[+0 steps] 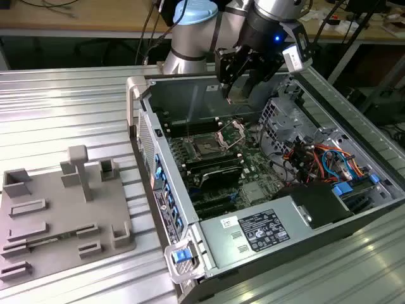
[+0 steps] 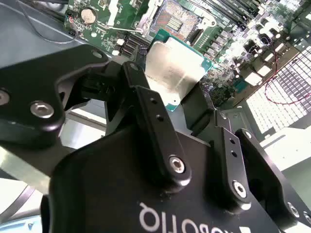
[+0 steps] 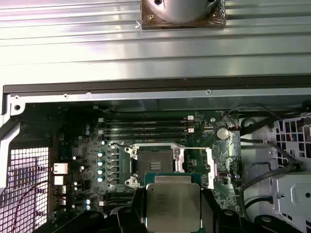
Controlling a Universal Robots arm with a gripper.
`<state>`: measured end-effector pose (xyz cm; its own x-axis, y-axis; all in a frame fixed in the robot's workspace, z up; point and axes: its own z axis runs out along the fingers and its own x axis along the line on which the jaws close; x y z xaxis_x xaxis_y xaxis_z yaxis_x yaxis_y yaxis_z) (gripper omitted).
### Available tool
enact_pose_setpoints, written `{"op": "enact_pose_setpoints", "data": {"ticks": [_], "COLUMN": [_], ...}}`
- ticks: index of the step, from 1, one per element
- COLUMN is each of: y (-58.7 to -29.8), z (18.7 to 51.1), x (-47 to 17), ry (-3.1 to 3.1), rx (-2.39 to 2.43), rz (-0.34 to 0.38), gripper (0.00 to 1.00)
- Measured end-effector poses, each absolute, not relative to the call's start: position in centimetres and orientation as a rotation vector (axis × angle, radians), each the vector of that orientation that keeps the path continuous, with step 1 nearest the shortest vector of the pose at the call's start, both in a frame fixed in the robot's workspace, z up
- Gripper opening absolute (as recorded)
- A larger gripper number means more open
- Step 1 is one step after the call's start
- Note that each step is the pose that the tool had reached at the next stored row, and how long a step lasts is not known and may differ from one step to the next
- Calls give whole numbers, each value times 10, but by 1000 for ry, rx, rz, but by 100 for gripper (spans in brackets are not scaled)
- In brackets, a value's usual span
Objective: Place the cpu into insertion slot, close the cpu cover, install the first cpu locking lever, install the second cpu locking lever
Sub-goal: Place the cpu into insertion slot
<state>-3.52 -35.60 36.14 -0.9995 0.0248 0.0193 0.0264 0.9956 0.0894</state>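
Two black fingers of the gripper are pressed against opposite edges of the cpu. The jaws are thus closed only as far as the chip's width allows. The chip is gripped flat between them, with its dull metal top turned toward the cameras in both wrist views.

The cpu is held in the air inside the open case, apart from the green board. Below the gripper, just past the fingertips in the first wrist view, the insertion slot is seen bare, a black square ringed by a silvery rim. No part of the chip is seated in it.

Right beside the slot, the cpu cover is seen raised on its hinge and tilted up from the socket, with the board visible through its window. Beyond the slot, farther from the gripper, the long memory slots are laid in parallel rows.
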Motion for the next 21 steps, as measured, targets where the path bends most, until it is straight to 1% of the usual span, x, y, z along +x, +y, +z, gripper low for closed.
{"op": "enact_pose_setpoints", "data": {"ticks": [14,21], "y": [-356,-356], "z": [361,361], "x": [-35,-35], "ry": [-3120,-3120], "rx": [-43,-124], "rz": [-140,-141], "gripper": [55,55]}}
